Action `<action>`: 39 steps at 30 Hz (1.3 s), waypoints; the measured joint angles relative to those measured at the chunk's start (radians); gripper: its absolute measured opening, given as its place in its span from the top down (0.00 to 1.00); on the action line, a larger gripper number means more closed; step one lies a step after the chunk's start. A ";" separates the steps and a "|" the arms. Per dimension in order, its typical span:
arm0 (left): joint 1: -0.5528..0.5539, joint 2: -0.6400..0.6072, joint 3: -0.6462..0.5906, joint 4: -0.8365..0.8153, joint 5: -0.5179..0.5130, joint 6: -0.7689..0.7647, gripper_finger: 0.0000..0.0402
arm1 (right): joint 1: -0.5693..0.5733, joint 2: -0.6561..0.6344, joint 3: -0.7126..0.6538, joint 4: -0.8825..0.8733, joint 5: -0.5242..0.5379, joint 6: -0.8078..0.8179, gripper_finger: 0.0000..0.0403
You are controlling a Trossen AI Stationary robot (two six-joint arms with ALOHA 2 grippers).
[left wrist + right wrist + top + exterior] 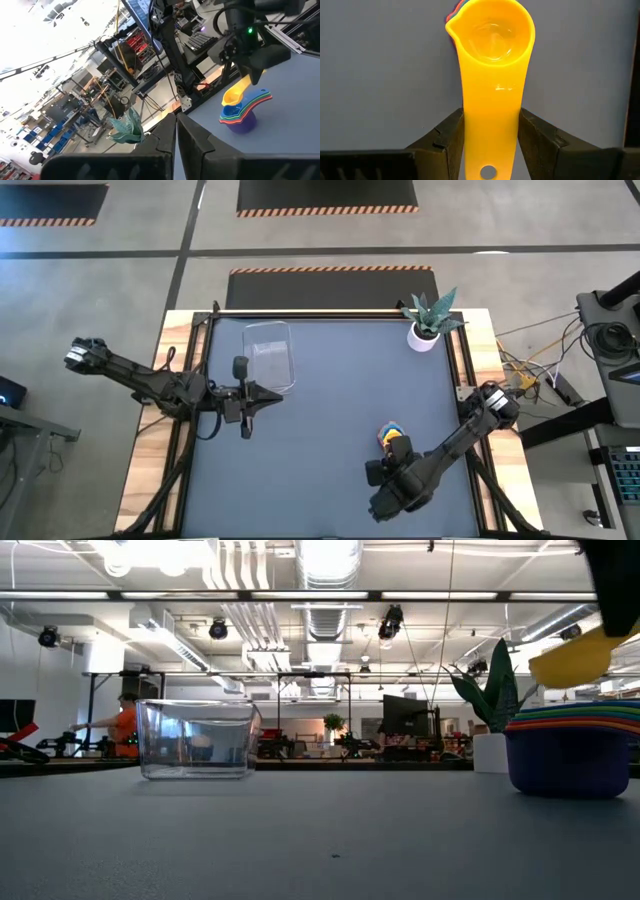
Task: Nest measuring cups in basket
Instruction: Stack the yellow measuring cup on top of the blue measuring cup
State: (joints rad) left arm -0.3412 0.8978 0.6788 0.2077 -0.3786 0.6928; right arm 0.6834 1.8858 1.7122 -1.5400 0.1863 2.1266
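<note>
A stack of nested measuring cups [570,750] stands on the dark table at the near right, with a purple-blue cup at the bottom and coloured rims above it. It also shows in the high view [388,431]. My right gripper [492,125] is shut on a yellow cup [575,658] just above the stack. The clear basket [268,355] stands empty at the far left on its flat bottom. My left gripper [262,396] is shut and empty, hovering just on the near side of the basket. My right gripper pinches the yellow cup's flat handle [492,107] by its two long edges, between its two fingers [451,137]. The fingers lie along the handle. The cup is lifted clear of the stack, slightly tilted, with its bowl [492,35] pointing away from the gripper.
A white pot with a green plant [428,325] stands at the table's far right corner. The dark table [330,430] lies open between the basket and the stack. A person in orange [122,725] stands in the room far behind the table.
</note>
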 joint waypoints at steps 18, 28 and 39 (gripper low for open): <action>0.000 -0.002 0.000 0.000 0.000 0.002 1.00 | -0.023 0.000 -0.070 0.046 0.011 -0.011 0.63; 0.000 -0.004 0.000 0.000 0.000 0.002 1.00 | -0.023 0.000 -0.115 0.065 0.024 0.021 0.63; 0.000 -0.004 0.000 0.000 0.000 0.002 1.00 | -0.026 0.000 -0.116 0.076 0.051 0.021 0.56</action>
State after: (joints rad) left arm -0.3413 0.8940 0.6788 0.2077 -0.3786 0.6945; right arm 0.6579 1.8858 1.5967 -1.4636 0.2373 2.1476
